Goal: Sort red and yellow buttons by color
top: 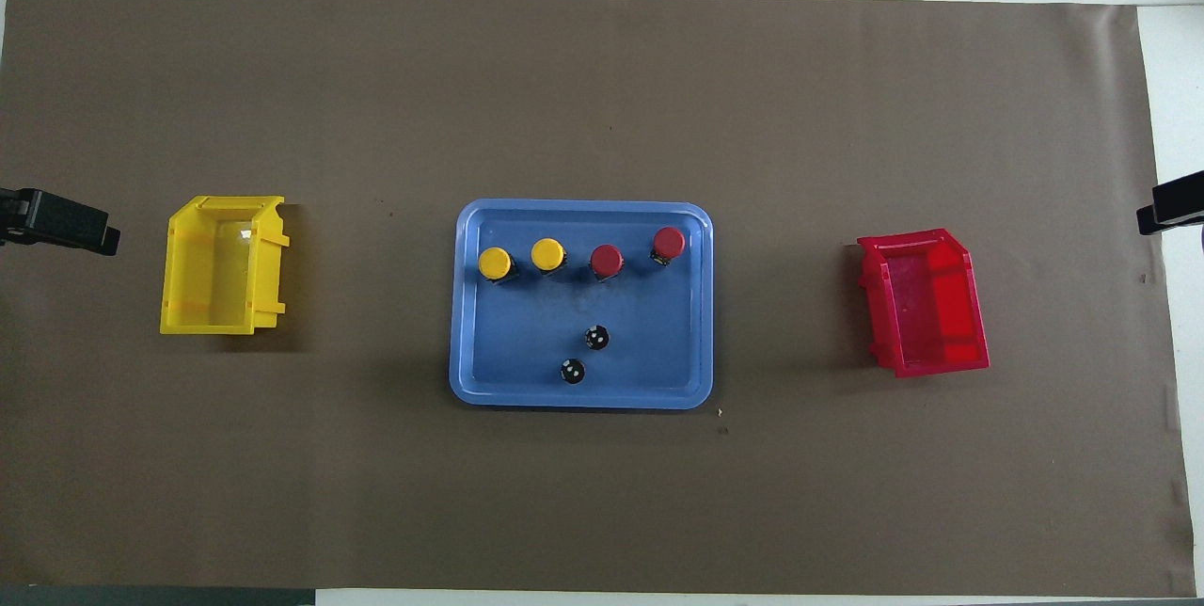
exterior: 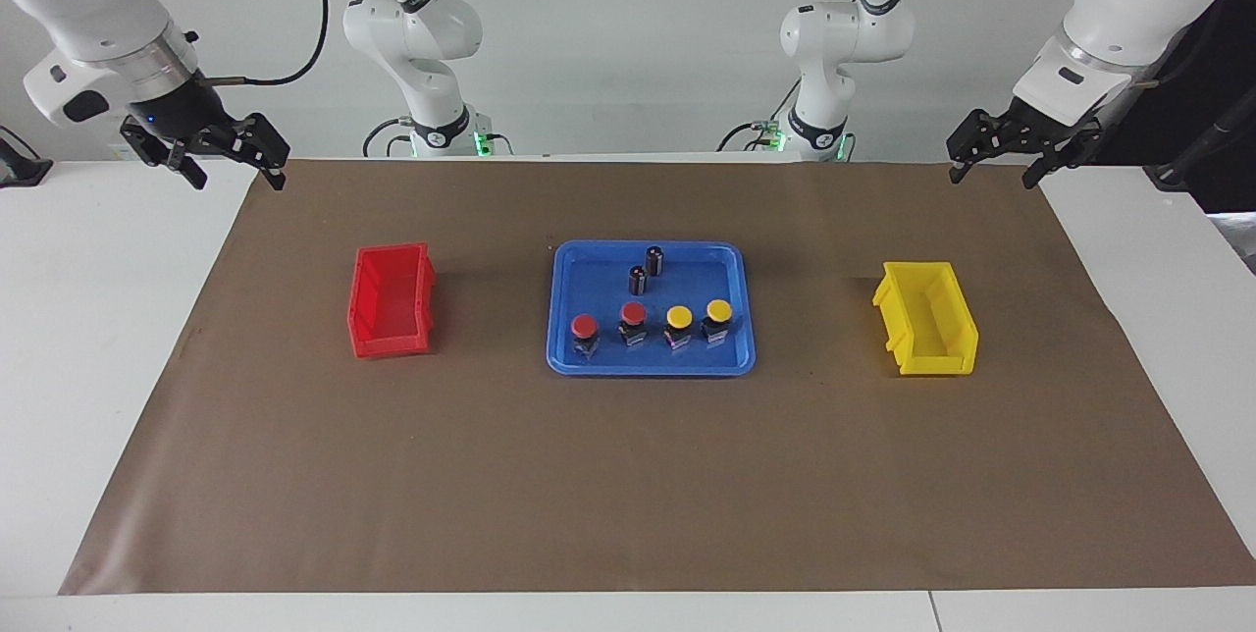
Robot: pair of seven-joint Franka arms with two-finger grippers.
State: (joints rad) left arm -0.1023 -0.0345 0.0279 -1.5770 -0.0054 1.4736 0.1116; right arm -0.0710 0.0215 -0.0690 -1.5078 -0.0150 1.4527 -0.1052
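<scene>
Nothing sorted yet, by the look of it. Four buttons standing in a row in the blue tray [exterior: 559, 318] at mid-desk: red button at the row's end [exterior: 585, 327] toward the right arm's end of the desk, second red button [exterior: 633, 314] beside it, then first yellow button [exterior: 679, 318], then second yellow button [exterior: 719, 311] toward the left arm's end. Two dark capless cylinders [exterior: 647, 269] also in the tray, nearer to the robots than the row. Red bin [exterior: 391, 302] well apart from the tray toward the right arm's end, yellow bin [exterior: 927, 318] likewise toward the left arm's end; no button seen in either.

Right tool [exterior: 228, 161] raised near the middle of the mat's edge at its own end, fingers spread, holding nothing. Left tool [exterior: 993, 159] raised near the middle of the matching edge at its end, fingers spread too, nothing between them. Both waiting.

Step in hand, then: the very first pick. Likely calls for a descent onto one button, straddling the stubby black body under the cap. Tight spacing in that row, so care needed not to knock a neighbour. Red bin on the right arm's end, yellow on the left's: a natural split of the work.
</scene>
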